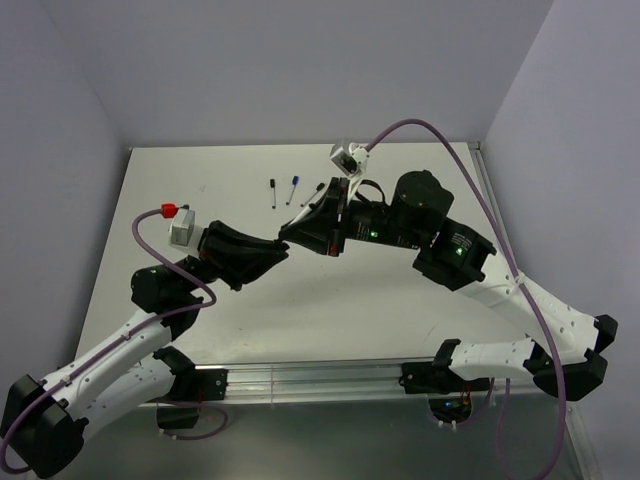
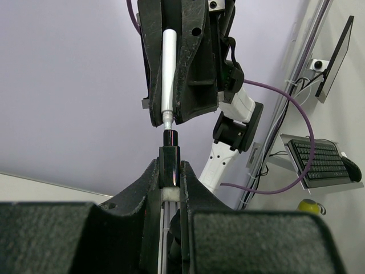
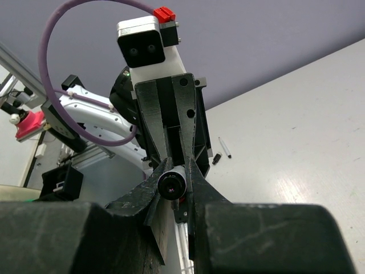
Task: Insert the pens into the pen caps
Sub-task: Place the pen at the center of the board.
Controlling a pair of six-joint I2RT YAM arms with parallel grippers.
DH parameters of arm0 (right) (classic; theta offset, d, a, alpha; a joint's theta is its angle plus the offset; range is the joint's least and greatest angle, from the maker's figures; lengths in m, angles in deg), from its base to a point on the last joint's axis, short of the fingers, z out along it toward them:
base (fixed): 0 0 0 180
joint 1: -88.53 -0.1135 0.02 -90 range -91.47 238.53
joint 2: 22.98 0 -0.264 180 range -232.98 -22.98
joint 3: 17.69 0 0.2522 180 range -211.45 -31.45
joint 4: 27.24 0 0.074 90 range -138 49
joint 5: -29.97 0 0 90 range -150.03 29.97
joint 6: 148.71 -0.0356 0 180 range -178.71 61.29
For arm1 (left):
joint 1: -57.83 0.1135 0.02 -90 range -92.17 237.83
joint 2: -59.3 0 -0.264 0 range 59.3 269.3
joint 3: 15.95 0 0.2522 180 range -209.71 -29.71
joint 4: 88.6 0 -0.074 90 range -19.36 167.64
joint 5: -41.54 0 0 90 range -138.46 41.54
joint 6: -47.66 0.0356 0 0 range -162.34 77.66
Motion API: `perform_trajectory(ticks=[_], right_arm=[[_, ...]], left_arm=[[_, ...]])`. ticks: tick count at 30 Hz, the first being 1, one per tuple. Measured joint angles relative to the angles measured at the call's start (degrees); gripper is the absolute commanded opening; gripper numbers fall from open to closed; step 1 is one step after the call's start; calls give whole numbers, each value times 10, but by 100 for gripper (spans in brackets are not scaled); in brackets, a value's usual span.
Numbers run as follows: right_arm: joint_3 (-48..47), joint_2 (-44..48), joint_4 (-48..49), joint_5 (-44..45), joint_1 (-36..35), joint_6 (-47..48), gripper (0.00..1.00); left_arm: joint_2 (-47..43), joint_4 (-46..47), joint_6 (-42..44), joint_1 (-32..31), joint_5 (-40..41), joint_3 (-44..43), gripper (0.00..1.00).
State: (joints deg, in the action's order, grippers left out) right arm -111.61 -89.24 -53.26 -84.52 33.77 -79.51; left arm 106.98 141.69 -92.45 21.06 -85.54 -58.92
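Observation:
In the left wrist view my left gripper [image 2: 170,165] is shut on a black pen cap [image 2: 170,154] that stands upright between its fingers. Straight above it, my right gripper [image 2: 171,117] holds a white-barrelled pen [image 2: 169,68] with the tip pointing down, right at the cap's mouth. The right wrist view shows that pen [image 3: 173,184] end-on, clamped in my right gripper [image 3: 174,171]. From the top, both grippers meet nose to nose over the table's middle [image 1: 285,243]. Three more pens [image 1: 292,190] lie on the table behind them.
A loose pen [image 3: 226,147] and a small black cap [image 3: 217,158] lie on the white table [image 1: 400,320] beyond the grippers. Grey walls close the table on the left, back and right. A metal rail [image 1: 320,375] runs along the near edge.

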Motion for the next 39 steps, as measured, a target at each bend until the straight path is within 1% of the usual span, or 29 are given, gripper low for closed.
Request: perform_trajectory(ticks=[10, 14, 18, 21, 26, 29, 31, 35, 39], right_arm=[[-3, -13, -6, 28, 0, 7, 0], [18, -20, -3, 60, 1, -2, 0], [42, -37, -8, 70, 31, -24, 0], [53, -69, -16, 67, 58, -43, 0], [62, -133, -21, 89, 87, -56, 0], [107, -174, -25, 119, 96, -69, 0], [142, -206, -27, 136, 99, -83, 0], [188, -257, -35, 156, 99, -113, 0], [205, -285, -17, 169, 99, -161, 0]], left_arm=[[2, -5, 14, 3, 25, 14, 0], [6, -27, 26, 4, 51, 26, 0], [4, -72, 32, 5, 92, 63, 0], [-5, -134, 38, 5, 141, 84, 0], [-42, -293, 32, 0, 256, 97, 0], [-68, -378, 17, -2, 348, 88, 0], [-69, -426, 6, -3, 403, 70, 0], [-31, -506, -24, -3, 480, 29, 0], [58, -592, -60, -3, 542, -18, 0]])
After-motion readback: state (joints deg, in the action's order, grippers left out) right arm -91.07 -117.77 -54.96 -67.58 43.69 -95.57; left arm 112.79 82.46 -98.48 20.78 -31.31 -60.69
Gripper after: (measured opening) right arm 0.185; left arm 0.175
